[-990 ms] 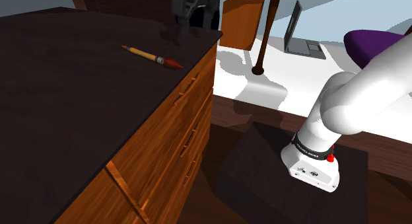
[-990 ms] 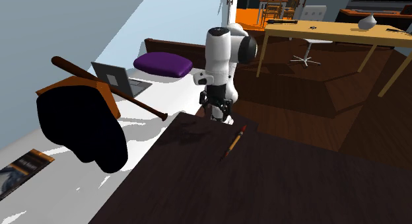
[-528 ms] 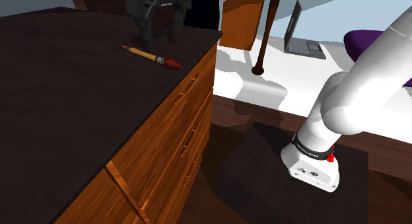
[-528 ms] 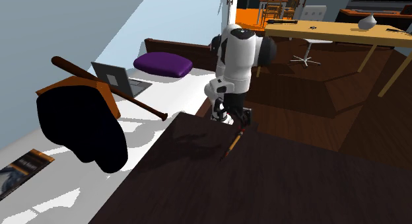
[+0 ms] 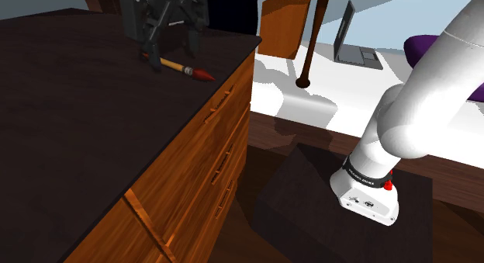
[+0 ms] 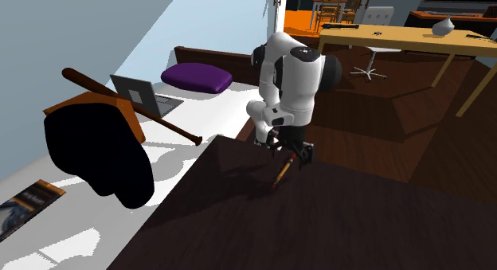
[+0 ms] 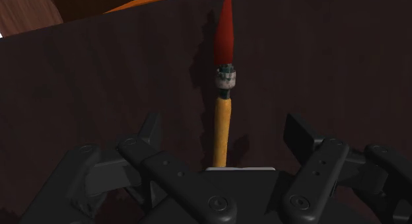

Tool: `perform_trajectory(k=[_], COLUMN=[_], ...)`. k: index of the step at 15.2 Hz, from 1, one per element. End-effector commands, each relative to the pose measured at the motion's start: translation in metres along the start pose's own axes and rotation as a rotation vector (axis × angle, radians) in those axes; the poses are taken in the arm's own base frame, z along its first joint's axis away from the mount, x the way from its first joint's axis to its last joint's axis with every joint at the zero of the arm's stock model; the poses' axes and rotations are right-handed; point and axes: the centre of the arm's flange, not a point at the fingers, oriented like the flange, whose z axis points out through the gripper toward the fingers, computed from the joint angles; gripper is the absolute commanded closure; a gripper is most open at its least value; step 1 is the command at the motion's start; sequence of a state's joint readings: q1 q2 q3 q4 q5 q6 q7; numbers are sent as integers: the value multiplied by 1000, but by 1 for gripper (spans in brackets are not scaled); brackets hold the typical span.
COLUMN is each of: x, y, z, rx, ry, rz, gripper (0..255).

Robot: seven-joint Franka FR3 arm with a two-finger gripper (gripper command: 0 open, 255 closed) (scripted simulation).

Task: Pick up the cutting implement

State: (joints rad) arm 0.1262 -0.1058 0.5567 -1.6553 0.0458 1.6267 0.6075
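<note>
Our hand [image 5: 168, 46] hangs low over the dark dresser top [image 5: 77, 106], with its fingers spread wide. We see the cutting tool [image 5: 188, 69] lying flat on this top, near the edge above the wooden drawers [image 5: 221, 160]. Its yellow-orange handle end lies between the two fingers, which do not touch it. The red pointed end reaches out beyond them.
</note>
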Motion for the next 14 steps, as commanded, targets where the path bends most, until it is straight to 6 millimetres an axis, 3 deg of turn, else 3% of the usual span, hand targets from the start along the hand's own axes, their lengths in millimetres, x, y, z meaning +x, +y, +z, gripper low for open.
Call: perform_trajectory(k=[1,4,5,14], x=[-1,-1,-1,-1], y=[-1,-1,-1,-1], z=[11,14,14,14], rx=[0,0,0,0], ry=[0,0,0,0], rz=[0,0,0,0], gripper=[0,0,255,255])
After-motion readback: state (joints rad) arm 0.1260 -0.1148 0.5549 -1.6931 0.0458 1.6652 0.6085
